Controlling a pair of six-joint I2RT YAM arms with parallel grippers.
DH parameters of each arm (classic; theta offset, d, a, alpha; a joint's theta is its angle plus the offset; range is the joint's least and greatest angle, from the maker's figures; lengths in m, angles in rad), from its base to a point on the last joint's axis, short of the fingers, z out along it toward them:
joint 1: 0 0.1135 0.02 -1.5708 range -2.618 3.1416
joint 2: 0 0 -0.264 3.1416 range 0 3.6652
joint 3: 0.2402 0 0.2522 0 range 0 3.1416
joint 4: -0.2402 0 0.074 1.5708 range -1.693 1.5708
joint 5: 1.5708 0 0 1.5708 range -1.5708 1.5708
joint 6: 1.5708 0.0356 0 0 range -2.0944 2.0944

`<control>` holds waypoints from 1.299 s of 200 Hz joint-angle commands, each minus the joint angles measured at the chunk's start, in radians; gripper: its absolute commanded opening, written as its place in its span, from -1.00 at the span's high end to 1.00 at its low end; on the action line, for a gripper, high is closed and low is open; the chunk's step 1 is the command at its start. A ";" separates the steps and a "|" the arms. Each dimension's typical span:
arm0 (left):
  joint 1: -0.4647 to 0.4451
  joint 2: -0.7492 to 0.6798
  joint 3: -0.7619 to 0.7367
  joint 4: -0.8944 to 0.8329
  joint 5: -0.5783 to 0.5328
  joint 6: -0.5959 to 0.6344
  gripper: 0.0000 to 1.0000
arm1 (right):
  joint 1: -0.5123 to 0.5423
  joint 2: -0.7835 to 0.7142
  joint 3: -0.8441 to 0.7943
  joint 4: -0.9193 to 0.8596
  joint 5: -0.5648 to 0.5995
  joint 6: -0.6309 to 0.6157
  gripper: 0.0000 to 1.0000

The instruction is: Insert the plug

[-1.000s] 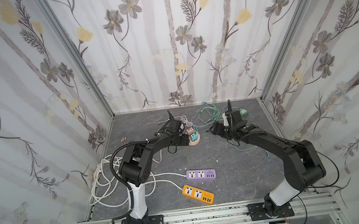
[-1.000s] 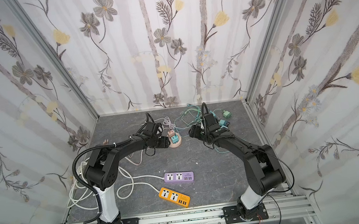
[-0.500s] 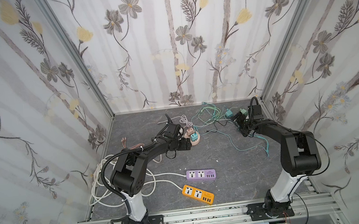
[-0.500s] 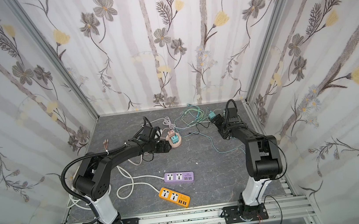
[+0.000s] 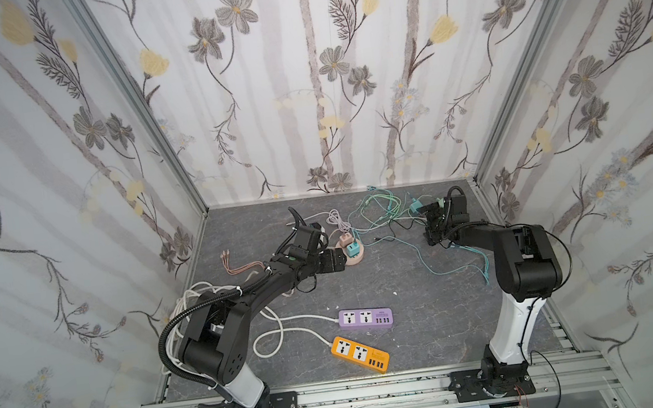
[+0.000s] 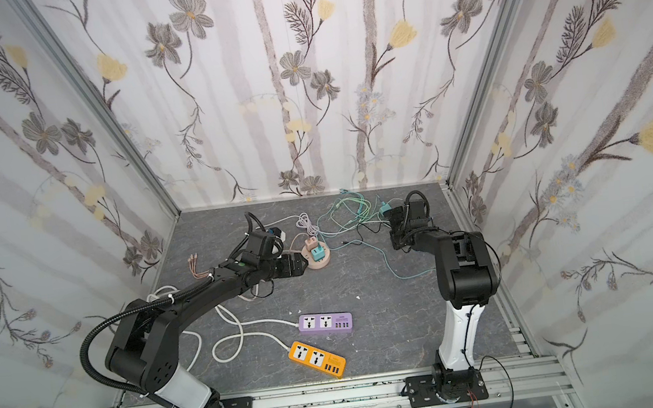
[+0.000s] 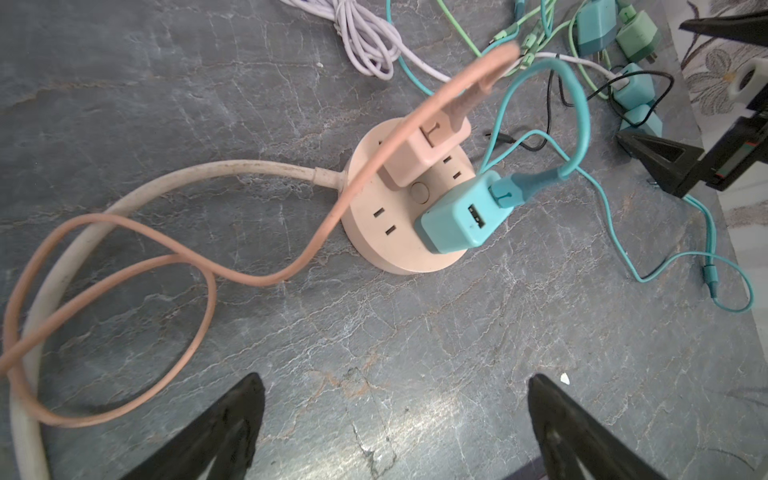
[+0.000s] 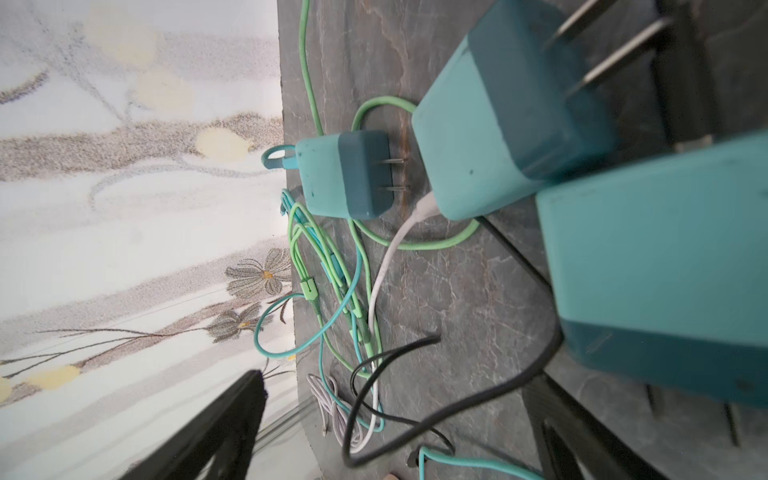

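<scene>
Right arm (image 5: 525,251) withdrew; round socket (image 7: 386,245) holds pink plug (image 7: 415,164), teal plug (image 7: 455,226).

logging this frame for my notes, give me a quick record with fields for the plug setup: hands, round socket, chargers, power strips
left hand: open, empty, facing the round socket, apart from it
right hand: open, at the loose chargers
round socket: pink charger and teal charger plugged in; at least two outlets free
loose teal charger: lying on its side, prongs bare
purple strip: near the front, nothing plugged in
orange strip: just in front of the purple one, nothing plugged in
</scene>
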 commanded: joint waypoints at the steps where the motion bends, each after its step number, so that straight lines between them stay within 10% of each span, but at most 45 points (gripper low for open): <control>1: -0.038 -0.043 -0.027 -0.004 -0.060 0.022 -1.00 | 0.002 0.013 0.017 0.116 0.081 0.042 -0.76; 74: -0.304 -0.204 -0.112 -0.153 -0.107 0.336 -1.00 | -0.005 -0.097 0.041 0.214 0.214 -0.250 0.83; 168: -0.503 0.023 -0.042 -0.248 -0.276 0.525 -1.00 | -0.005 -0.456 0.044 -0.024 0.215 -0.621 1.00; 188: -0.504 0.053 -0.048 -0.245 -0.319 0.530 -1.00 | -0.005 -0.415 0.064 -0.173 0.145 -0.511 0.11; 236: -0.465 0.106 -0.068 -0.197 -0.383 0.528 -1.00 | 0.014 -0.261 0.004 -0.096 0.080 -0.206 -0.95; 260: -0.448 0.112 -0.069 -0.173 -0.371 0.544 -1.00 | 0.039 -0.194 0.014 -0.072 0.118 -0.118 -0.99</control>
